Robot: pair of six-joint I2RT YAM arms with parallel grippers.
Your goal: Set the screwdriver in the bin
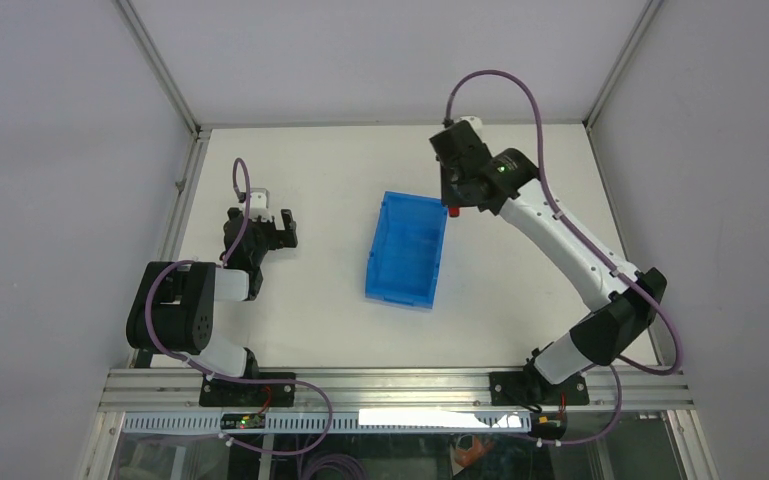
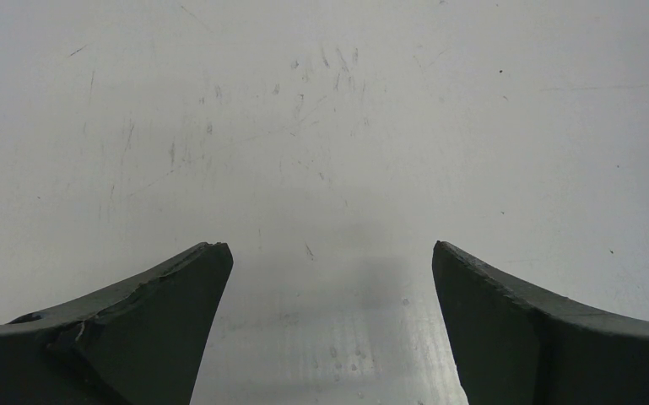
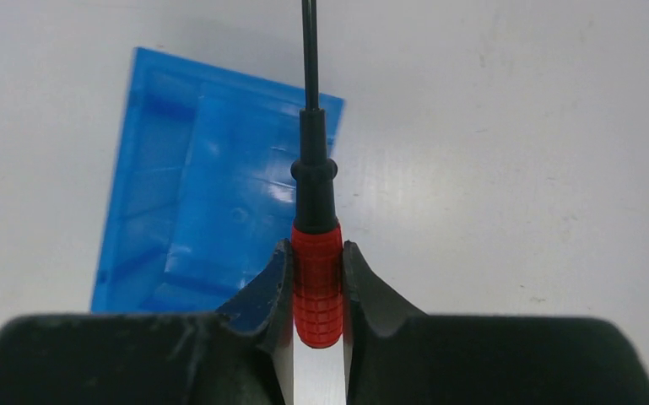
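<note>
Left gripper [image 2: 329, 253]: jaws wide, holding nothing; bare table [image 2: 321, 126] below; well apart from the bin
Bin [image 1: 407, 250]: mid-table, open side up
Screwdriver [image 3: 315, 198]: pinched by its ribbed red handle, thin shaft pointing away past the bin's corner; likely light, stiff, unlikely to slip
Right gripper [image 1: 452, 200]: clamped on the handle; at the bin's far right corner
</note>
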